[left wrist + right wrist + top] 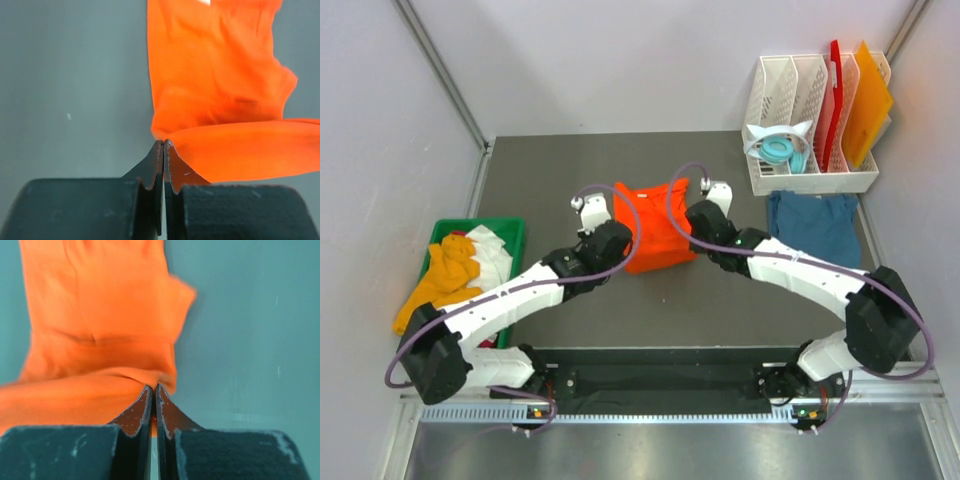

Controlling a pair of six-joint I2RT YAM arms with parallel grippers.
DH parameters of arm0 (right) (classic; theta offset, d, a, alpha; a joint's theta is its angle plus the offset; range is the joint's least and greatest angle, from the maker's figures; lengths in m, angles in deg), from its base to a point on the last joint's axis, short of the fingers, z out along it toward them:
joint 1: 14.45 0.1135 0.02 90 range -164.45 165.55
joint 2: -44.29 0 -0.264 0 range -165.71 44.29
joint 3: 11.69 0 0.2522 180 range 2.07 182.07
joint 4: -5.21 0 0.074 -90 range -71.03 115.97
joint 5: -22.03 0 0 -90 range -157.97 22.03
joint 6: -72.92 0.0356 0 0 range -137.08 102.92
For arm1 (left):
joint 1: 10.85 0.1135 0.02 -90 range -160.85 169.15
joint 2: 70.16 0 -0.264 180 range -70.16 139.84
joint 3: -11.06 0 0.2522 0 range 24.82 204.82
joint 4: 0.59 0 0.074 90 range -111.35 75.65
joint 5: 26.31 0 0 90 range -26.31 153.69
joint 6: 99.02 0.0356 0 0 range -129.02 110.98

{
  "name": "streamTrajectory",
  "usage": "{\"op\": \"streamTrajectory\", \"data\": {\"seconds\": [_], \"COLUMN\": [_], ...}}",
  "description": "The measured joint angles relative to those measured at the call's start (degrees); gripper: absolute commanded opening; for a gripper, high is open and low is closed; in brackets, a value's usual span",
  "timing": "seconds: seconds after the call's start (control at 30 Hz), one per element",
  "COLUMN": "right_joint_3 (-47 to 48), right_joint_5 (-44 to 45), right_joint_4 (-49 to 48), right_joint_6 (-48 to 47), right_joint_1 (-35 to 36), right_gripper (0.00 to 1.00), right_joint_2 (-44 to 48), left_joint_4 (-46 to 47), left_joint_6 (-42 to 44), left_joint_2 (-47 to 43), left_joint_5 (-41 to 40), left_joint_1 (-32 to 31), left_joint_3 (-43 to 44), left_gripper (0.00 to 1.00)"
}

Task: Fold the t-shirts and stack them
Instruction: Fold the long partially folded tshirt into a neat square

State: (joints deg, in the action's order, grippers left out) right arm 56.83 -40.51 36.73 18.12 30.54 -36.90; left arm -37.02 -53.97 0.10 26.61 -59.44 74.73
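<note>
Clamped left tool (164, 148) pinches orange t-shirt (655, 235) edge, right tool (153, 390) opposite edge; grey table (545, 165) stretches beyond.

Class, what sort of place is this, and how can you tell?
Probably a robot test cell: grey walls, left arm and right arm bolted at a dark table, green bin of crumpled shirts.

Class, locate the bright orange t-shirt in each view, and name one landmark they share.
Top external: orange t-shirt, centre, between both arms.
Left wrist: orange t-shirt upper right, pinched by left tool.
Right wrist: orange t-shirt upper left, pinched by right tool.
Shared landmark: grey table.
</note>
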Motion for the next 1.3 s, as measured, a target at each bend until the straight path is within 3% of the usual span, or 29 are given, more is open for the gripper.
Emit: {"op": "streamTrajectory", "data": {"seconds": [0.27, 0.5, 1.3], "right_joint_3": [13.4, 23.2, 43.8], "right_joint_5": [-2.4, -4.1, -11.1], "right_joint_4": [-1.5, -1.8, -1.6], "right_joint_6": [-4.6, -7.5, -9.7], "right_joint_1": [-7.0, -11.6, -16.7], "right_gripper": [0.0, 0.0, 0.0], "right_joint_2": [-8.7, -17.7, -39.6], "left_joint_4": [5.8, 9.4, 12.0], "left_joint_6": [6.8, 11.6, 15.5], "left_joint_2": [7.1, 18.3, 41.2], "left_joint_5": [1.7, 3.0, 7.5], "left_joint_1": [8.9, 12.2, 22.6], "left_joint_3": [9.4, 17.9, 34.5], "left_gripper": [0.0, 0.0, 0.0]}}
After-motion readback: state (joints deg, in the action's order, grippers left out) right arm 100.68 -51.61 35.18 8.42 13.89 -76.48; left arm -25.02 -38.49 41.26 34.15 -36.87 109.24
